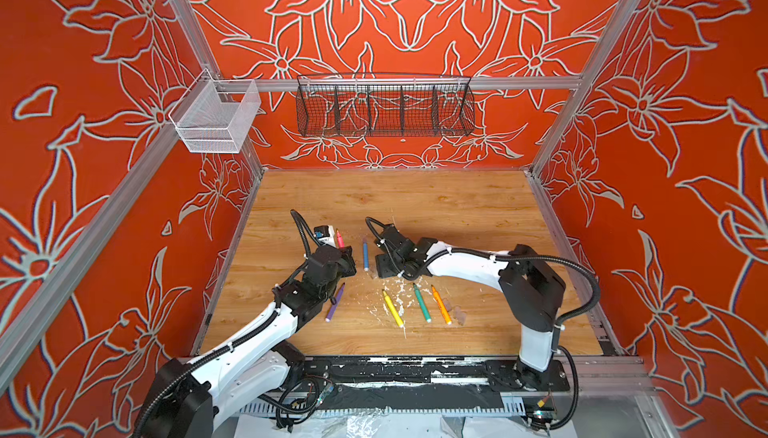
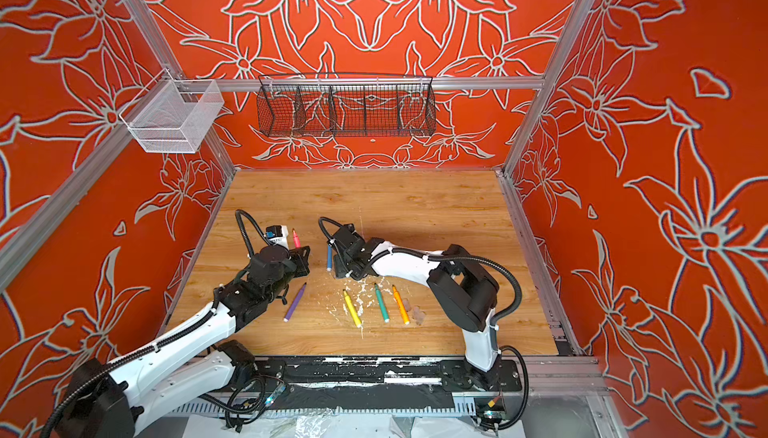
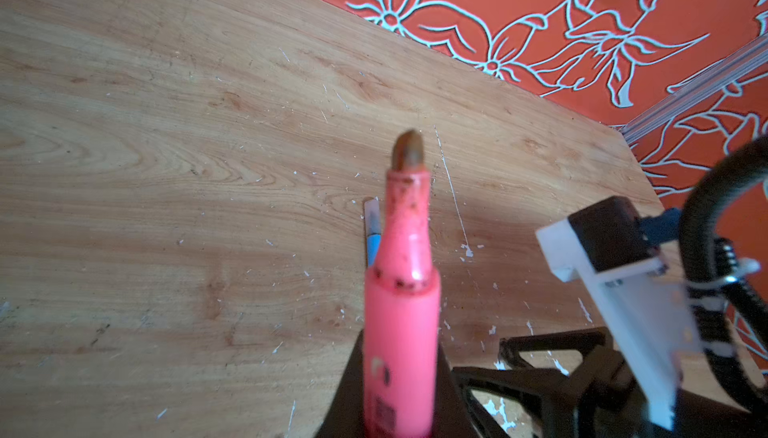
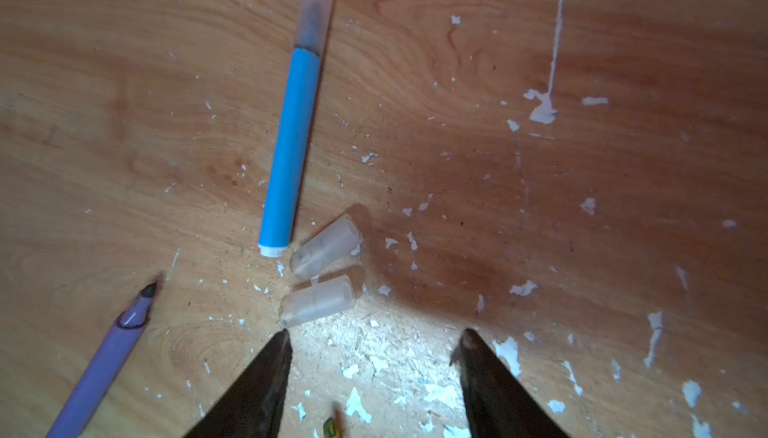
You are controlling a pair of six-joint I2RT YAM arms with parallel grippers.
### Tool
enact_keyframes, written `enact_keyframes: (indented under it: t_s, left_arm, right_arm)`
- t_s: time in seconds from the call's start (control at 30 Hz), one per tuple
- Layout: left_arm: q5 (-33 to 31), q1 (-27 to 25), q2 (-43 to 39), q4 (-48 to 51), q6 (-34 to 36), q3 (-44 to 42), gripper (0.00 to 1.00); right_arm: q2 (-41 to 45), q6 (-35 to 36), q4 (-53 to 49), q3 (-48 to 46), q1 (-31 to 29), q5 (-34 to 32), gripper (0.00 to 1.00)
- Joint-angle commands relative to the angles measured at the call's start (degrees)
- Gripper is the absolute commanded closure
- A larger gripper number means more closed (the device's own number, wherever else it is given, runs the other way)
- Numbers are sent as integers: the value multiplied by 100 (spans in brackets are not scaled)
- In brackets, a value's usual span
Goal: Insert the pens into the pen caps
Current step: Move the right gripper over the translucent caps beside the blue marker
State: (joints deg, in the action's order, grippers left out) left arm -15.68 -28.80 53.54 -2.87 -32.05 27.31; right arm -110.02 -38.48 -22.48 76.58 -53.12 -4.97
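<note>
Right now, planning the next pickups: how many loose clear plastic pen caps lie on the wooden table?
4. Two translucent stubby caps lie by the blue felt-tip marker's plug end; two more lie beside the orange felt-tip marker. Others may be hidden.

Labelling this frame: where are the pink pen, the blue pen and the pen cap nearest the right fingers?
pink pen (image 3: 401,319): left wrist view, on its barrel.
blue pen (image 4: 293,145): right wrist view, mid-barrel.
pen cap (image 4: 318,301): right wrist view, its side wall.
</note>
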Motion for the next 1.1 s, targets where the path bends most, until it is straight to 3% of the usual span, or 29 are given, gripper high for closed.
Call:
enact_keyframes:
  t_s: [0.0,0.53,0.73,1.07]
  left_arm:
    - [-118,58,-72,86,-180,90,100]
    - [-216,199,-199,252,-309,72,100]
    - [-207,234,-173,277,-343,72,100]
    - [-225,330,-274,304,-344,37,100]
  right_arm:
    - [-237,147,-444,347,-47,-188,33]
    - [-946,367,-935,1146,-93,-22,31]
    - [-1085,369,-1069,1248,-152,-43,28]
    - [-1153,275,-1390,1232,-155,-162,31]
